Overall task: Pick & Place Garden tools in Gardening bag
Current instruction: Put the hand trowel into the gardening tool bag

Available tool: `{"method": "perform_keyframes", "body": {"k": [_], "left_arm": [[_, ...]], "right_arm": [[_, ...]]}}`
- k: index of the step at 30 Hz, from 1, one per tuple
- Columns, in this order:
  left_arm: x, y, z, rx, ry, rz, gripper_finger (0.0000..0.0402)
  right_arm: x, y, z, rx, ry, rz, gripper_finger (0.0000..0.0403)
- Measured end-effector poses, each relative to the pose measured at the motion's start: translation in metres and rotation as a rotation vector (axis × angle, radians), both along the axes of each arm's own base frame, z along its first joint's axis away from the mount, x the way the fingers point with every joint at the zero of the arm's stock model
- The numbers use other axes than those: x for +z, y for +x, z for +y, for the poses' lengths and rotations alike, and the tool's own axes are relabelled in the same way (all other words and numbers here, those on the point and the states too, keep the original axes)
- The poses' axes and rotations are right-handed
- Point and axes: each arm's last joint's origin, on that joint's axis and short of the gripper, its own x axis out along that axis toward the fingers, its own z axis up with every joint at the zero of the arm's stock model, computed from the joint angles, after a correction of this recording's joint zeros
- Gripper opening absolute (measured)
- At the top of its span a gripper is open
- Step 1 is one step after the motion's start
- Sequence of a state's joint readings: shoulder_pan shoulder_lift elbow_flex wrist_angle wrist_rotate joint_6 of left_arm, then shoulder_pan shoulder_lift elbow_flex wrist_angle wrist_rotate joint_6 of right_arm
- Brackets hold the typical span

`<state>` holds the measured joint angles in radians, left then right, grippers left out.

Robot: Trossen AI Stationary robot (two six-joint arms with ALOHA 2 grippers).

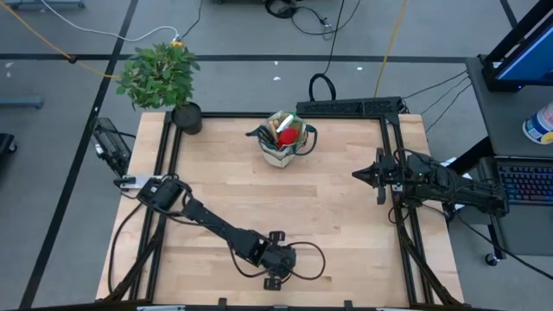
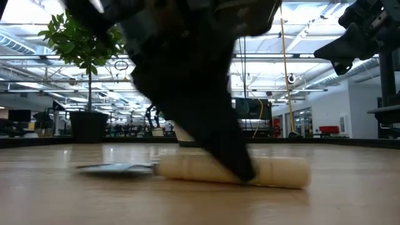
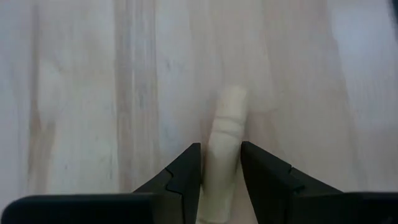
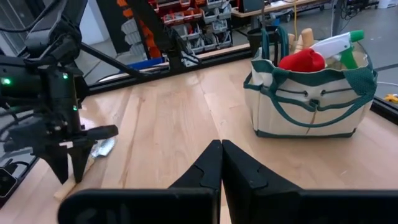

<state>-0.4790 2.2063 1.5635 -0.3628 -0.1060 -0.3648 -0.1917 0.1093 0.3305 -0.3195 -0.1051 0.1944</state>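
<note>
Currently I list: left gripper [image 3: 221, 180] at the table's [image 1: 346, 216] near edge, fingers [image 3: 186, 177] straddling the wooden handle of a trowel [image 2: 231, 170] lying flat on the boards. Right gripper [image 4: 221, 163] fully closed, empty, hovering at the right side. Gardening bag [image 4: 311, 102] stands at the far middle, red glove [image 4: 301, 60] and green-white bottle [image 4: 339, 46] inside. Potted plant [image 1: 162, 78] at the far-left corner.

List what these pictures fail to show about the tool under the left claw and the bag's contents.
- Trowel: high view, left claw covers it; left wrist view shows only its handle.
- Whether it is lifted: low view, the handle looks to rest on the table.
- Gardening bag: right wrist view, canvas wall hides lower contents; high view too small.
</note>
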Motion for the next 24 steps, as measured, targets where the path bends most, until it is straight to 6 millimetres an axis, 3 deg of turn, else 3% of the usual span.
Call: {"method": "perform_keyframes", "body": {"k": [19, 24], "left_arm": [[-0.0072, 0.0018, 0.0004, 0.063, -0.011, 0.008, 0.0115], [-0.0071, 0.0034, 0.0015, 0.098, -0.035, 0.001, 0.0068]], "right_arm": [[0.0, 0.0, 0.0, -0.001, 0.003, 0.0, 0.0], [0.0, 0.0, 0.0, -0.001, 0.003, 0.0, 0.0]]}}
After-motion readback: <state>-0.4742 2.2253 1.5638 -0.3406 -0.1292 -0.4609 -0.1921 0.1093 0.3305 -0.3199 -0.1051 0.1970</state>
